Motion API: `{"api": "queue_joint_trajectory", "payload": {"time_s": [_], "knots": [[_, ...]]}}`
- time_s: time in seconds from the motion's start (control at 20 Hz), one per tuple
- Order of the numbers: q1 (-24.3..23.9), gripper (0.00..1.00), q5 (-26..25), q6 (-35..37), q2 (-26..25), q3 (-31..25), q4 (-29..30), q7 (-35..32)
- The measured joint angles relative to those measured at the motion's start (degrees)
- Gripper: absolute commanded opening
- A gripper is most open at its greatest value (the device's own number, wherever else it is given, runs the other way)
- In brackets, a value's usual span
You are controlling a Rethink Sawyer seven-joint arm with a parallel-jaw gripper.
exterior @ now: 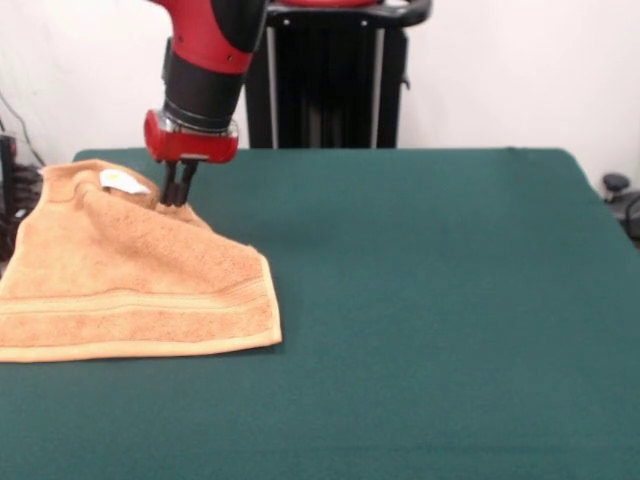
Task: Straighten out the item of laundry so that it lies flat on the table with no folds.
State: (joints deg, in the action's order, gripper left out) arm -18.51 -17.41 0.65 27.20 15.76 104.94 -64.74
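The orange-tan terry towel point(140, 285) lies at the left of the dark green table point(420, 300). Its near edge with the woven band lies flat. Its far part is lifted into a peak. A small white tag point(122, 181) shows near the far left corner. My gripper point(178, 198) comes down from the red and black arm and is shut on the towel's raised far edge, holding it a little above the table. The towel's left edge reaches the left side of the picture.
The robot's black pedestal point(325, 75) stands at the table's far side. A dark object point(617, 188) sits beyond the table's right edge. Dark cables and gear point(12, 170) show at the far left.
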Motion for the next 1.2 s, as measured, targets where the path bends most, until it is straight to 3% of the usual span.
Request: {"api": "queue_joint_trajectory", "payload": {"time_s": [1.2], "knots": [[2.44,0.00,-1.52,3.49,0.99,-1.20,1.11,0.00]]}}
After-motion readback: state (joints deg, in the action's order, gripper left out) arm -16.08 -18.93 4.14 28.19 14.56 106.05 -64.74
